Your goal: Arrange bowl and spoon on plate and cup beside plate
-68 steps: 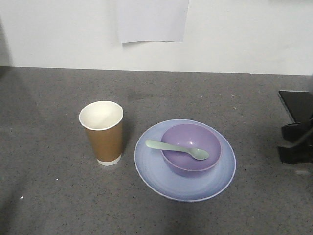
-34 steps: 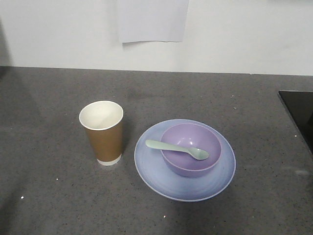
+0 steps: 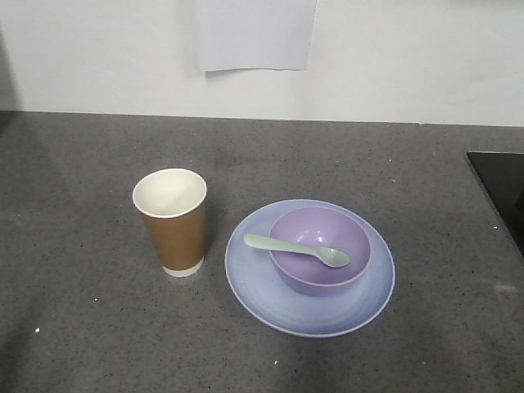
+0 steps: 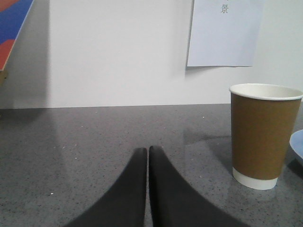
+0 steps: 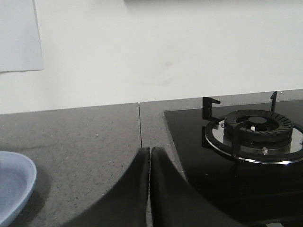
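The lavender bowl (image 3: 320,250) sits on the pale blue plate (image 3: 262,286), a little right of its centre. Across the bowl lies the mint-green spoon (image 3: 296,250), scoop inside, handle pointing left over the rim. The brown paper cup (image 3: 171,221) stands upright just left of the plate, apart from it. In the left wrist view the cup (image 4: 262,135) is to the right of my left gripper (image 4: 147,150), which is shut and empty, low over the counter. My right gripper (image 5: 150,150) is shut on nothing, with the plate's edge (image 5: 14,187) at its far left. Neither gripper shows in the front view.
A black glass hob (image 3: 499,184) lies at the counter's right edge; its burner with a pan support (image 5: 253,130) stands right of my right gripper. A white wall with a paper sheet (image 3: 255,33) backs the grey counter (image 3: 82,327).
The right gripper, seen at the front view's right edge a second ago, has withdrawn out of that view. The bowl, spoon, plate and cup have not moved.
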Robot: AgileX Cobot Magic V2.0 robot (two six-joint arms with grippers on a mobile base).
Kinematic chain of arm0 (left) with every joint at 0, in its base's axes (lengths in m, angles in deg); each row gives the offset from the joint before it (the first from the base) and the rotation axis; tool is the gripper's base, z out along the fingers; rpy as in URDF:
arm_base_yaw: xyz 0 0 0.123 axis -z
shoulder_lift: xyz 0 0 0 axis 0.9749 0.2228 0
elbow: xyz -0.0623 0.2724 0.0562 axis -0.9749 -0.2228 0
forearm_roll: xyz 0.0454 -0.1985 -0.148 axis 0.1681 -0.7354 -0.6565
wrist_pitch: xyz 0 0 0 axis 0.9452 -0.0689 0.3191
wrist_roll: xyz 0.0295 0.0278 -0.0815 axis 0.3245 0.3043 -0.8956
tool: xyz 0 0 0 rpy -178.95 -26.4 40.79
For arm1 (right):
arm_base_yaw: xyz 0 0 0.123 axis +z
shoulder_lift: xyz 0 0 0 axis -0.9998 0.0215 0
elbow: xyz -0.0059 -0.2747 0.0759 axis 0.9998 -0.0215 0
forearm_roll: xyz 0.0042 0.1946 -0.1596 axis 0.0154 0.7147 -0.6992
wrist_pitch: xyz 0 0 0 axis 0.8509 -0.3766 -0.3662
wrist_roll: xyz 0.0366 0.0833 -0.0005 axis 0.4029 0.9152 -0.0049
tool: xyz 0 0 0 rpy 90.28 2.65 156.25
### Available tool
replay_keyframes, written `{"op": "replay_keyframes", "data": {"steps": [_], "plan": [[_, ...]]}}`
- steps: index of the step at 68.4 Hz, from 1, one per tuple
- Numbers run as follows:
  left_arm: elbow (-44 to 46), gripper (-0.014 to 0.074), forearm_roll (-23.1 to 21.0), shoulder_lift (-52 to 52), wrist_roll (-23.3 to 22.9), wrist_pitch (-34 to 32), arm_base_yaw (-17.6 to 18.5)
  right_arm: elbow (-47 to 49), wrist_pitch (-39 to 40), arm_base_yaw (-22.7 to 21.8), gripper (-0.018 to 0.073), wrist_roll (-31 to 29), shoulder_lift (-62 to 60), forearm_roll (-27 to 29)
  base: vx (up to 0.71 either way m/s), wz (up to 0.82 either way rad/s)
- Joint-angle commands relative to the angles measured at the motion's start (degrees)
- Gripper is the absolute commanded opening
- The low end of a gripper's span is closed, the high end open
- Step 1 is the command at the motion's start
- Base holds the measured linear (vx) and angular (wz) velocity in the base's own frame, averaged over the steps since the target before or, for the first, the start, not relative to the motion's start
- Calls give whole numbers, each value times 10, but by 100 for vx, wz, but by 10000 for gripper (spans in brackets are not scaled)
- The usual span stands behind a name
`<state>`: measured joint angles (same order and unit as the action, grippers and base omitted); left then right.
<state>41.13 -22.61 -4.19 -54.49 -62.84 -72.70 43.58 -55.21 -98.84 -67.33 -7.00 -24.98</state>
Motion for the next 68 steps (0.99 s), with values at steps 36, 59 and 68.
{"op": "replay_keyframes", "data": {"steps": [36, 59, 68], "plan": [[10, -7, -3, -8, -5, -43, 3, -41, 101, 63, -6, 56, -20, -87, 0, 0], [10, -7, -3, -8, -5, -43, 3, -41, 85, 63, -6, 56, -20, -99, 0, 0], [10, -7, -3, -8, -5, -43, 3, -40, 84, 63, -6, 56, -19, -99, 0, 0]]}}
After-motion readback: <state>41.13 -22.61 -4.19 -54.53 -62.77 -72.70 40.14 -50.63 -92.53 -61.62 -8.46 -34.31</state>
